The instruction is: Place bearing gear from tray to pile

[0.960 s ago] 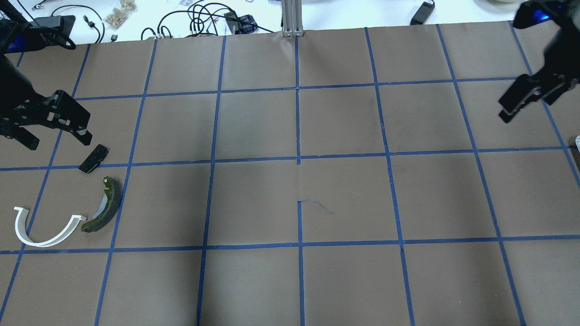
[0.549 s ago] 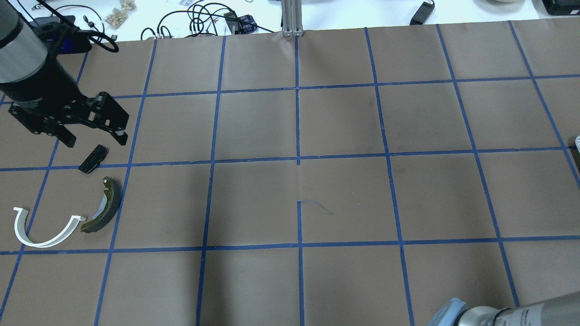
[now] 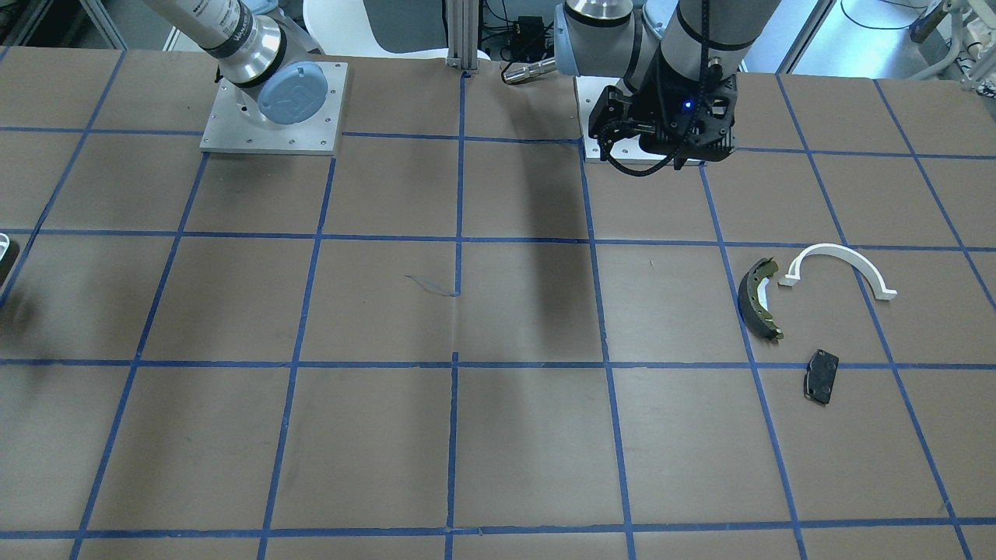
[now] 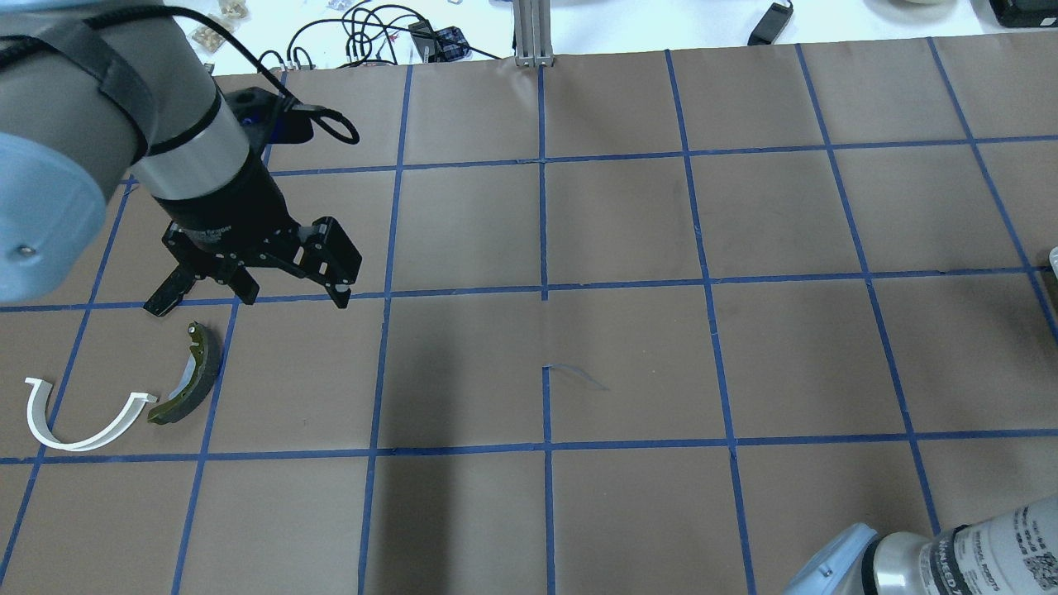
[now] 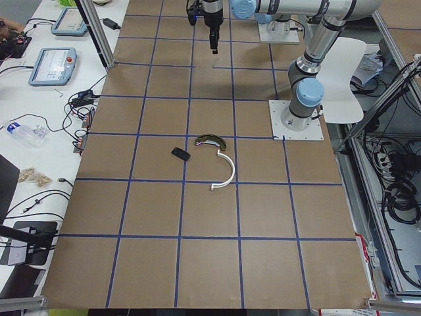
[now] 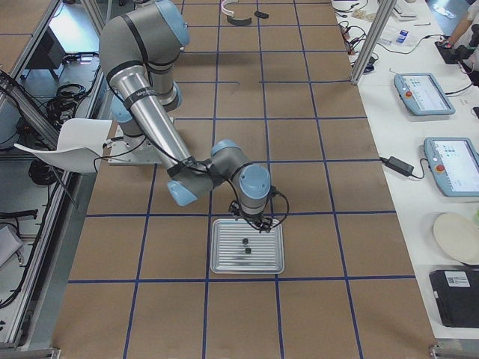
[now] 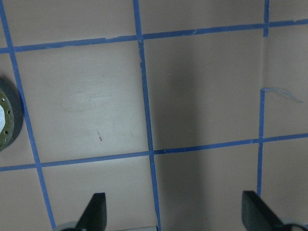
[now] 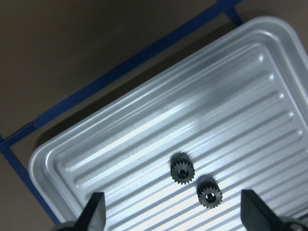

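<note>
Right wrist-mounted view has both gears (image 8: 182,168) lying in the tray (image 8: 144,115), the right fingers (image 8: 97,208) wide and empty above them, so I'd say no gear has reached the pile (image 4: 195,373) yet and the grasp, carry and drop are all left. Since a second ago the right arm has quit the overhead picture's top corner for the tray, while the left fingers (image 4: 337,285), wide and empty, have swung inward over the pad (image 4: 159,304).

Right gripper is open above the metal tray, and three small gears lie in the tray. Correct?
Not three: the right wrist-mounted view shows only two gears, close together, in the metal tray, below the open right gripper.
</note>
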Available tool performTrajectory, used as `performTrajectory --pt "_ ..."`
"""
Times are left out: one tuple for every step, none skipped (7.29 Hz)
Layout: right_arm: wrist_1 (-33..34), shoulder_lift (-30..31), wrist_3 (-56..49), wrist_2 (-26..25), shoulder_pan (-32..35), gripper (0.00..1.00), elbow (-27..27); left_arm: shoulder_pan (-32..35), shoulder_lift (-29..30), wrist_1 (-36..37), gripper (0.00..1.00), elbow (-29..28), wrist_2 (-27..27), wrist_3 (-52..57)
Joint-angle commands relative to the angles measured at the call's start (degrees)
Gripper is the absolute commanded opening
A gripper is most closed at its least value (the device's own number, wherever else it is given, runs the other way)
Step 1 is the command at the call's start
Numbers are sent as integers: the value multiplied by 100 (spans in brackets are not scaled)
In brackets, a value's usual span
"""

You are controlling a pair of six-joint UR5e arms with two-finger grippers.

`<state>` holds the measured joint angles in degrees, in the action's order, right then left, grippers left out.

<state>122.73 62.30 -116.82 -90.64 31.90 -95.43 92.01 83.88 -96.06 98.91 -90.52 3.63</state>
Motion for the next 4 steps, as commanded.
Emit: performTrajectory --pt "426 -296 -357 29 -175 97 50 -85 101 646 100 278 -238 14" --pt "706 -350 -1012 37 -175 96 42 -217 6 632 100 286 -299 32" --pt "752 -402 -1097 220 -175 95 42 -288 -152 536 100 130 -378 50" --pt "787 -412 -1402 405 -175 90 51 -376 -205 65 100 -185 -335 129"
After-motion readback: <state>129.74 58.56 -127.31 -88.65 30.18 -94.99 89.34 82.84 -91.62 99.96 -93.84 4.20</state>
